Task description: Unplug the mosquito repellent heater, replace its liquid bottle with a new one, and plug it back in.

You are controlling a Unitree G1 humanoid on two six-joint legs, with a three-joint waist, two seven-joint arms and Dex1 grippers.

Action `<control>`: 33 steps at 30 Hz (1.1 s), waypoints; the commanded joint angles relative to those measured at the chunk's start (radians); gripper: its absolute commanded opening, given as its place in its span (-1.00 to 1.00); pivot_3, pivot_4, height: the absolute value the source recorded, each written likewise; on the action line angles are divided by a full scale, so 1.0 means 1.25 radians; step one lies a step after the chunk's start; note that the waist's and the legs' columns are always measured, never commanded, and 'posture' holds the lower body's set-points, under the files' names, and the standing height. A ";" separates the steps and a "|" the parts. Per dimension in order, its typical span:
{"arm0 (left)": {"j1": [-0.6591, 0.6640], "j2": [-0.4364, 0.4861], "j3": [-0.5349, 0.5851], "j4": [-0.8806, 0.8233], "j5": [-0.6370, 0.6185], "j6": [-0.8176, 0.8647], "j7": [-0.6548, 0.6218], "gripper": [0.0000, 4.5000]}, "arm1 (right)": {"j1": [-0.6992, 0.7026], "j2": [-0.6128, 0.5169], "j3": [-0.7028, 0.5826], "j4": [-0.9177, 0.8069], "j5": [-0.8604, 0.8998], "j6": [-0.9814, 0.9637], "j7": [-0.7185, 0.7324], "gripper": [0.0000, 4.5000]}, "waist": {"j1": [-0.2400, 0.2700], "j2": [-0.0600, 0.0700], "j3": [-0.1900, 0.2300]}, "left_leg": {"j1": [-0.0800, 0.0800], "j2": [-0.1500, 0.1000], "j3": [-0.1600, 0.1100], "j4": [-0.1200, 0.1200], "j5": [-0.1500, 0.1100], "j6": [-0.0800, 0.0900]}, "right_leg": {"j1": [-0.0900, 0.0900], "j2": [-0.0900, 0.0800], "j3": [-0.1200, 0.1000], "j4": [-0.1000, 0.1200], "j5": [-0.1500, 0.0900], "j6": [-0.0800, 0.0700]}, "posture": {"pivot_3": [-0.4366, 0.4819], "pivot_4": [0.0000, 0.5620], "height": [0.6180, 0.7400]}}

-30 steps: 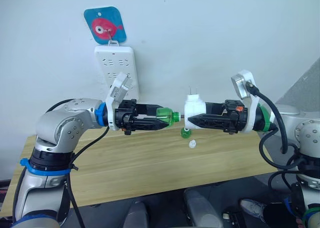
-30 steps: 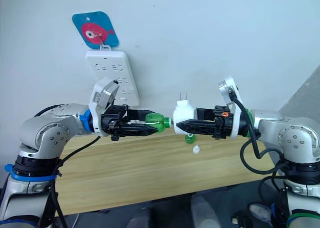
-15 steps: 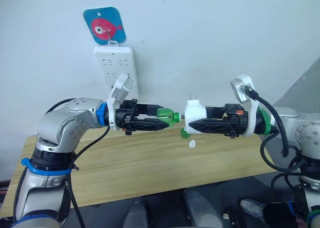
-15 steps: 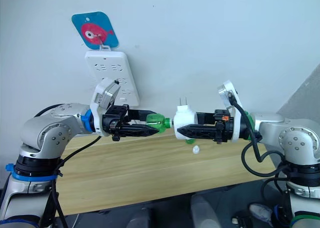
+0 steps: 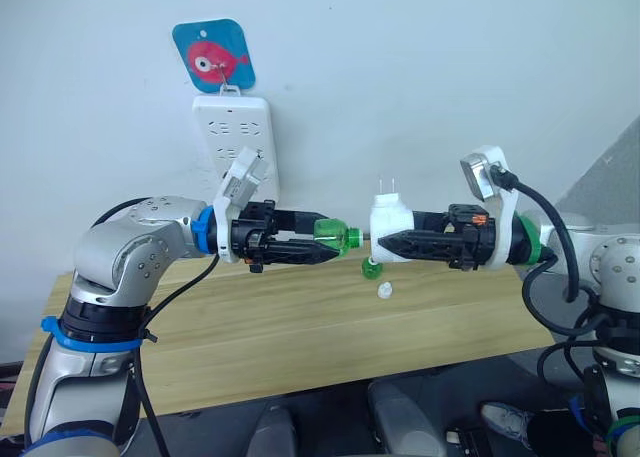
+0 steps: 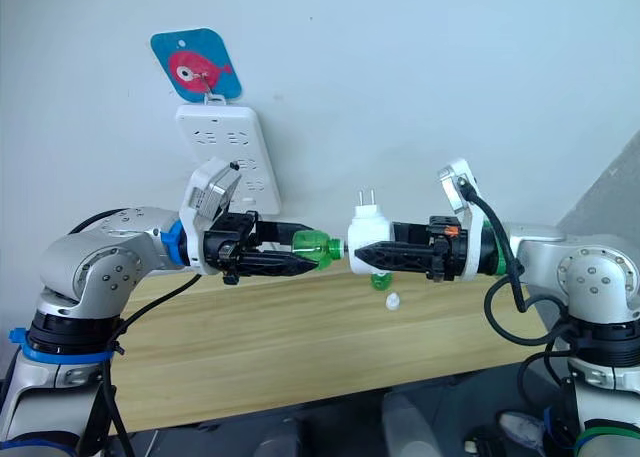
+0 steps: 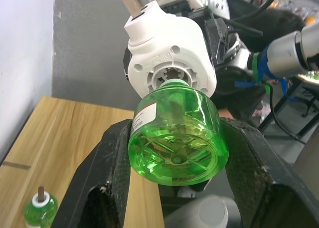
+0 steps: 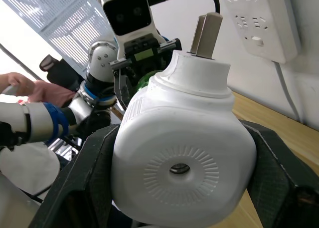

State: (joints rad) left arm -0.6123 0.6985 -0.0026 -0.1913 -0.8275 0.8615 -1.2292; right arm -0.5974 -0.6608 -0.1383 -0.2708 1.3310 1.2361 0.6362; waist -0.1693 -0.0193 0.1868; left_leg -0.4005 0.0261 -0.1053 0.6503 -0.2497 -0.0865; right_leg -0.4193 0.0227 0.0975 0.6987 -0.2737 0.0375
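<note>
Heater (image 5: 389, 224) in right pincer (image 5: 383, 243), prongs up, socket facing the level green bottle (image 5: 335, 237) in left pincer (image 5: 330, 248).

Pale wall (image 5: 450, 67), fish hook plaque (image 5: 213, 55) (pink on blue), wooden table (image 5: 300, 327)

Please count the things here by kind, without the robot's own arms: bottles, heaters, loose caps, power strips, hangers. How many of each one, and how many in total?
Green liquid bottles: 2
Mosquito repellent heater: 1
Loose white cap: 1
Power strip: 1
Fish hanger: 1
Total: 6

Bright, even indoor light; soft shadows, sharp focus.
</note>
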 commanded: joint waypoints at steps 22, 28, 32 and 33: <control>-0.002 -0.019 -0.012 -0.037 0.005 -0.028 0.027 0.01 | -0.007 0.017 0.000 -0.038 0.029 -0.021 -0.029 0.38 | 0.000 0.000 -0.001 | 0.000 0.000 0.000 0.000 0.000 0.000 | 0.000 0.000 0.000 0.000 0.000 0.000 | -0.37 -0.65 0.80; -0.004 -0.031 -0.022 -0.035 0.014 -0.041 0.035 0.01 | -0.011 0.022 0.008 -0.048 0.023 -0.025 -0.039 0.38 | 0.000 0.000 -0.002 | 0.000 0.000 0.000 0.000 0.000 0.000 | 0.000 0.000 0.000 0.000 0.000 0.000 | -0.37 -0.66 0.80; -0.006 -0.044 -0.026 -0.038 0.013 -0.045 0.041 0.01 | -0.019 0.031 0.021 -0.057 0.006 -0.032 -0.052 0.38 | 0.000 0.000 -0.003 | 0.000 0.000 0.000 0.000 0.000 0.000 | 0.000 0.000 0.000 0.000 0.000 0.000 | -0.38 -0.67 0.80; -0.005 -0.045 -0.027 -0.040 0.013 -0.045 0.040 0.01 | -0.021 0.035 0.022 -0.059 0.005 -0.032 -0.055 0.38 | 0.000 0.000 -0.003 | 0.000 0.000 0.000 0.000 0.000 0.000 | 0.000 0.000 0.000 0.000 0.000 0.000 | -0.38 -0.67 0.80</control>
State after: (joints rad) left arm -0.6073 0.6581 -0.0319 -0.2048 -0.8047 0.8192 -1.1817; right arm -0.5941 -0.6300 -0.1155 -0.3040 1.3246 1.2217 0.5747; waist -0.1690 -0.0188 0.1833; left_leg -0.4005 0.0262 -0.1054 0.6504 -0.2497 -0.0865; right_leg -0.4194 0.0227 0.0975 0.6988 -0.2737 0.0375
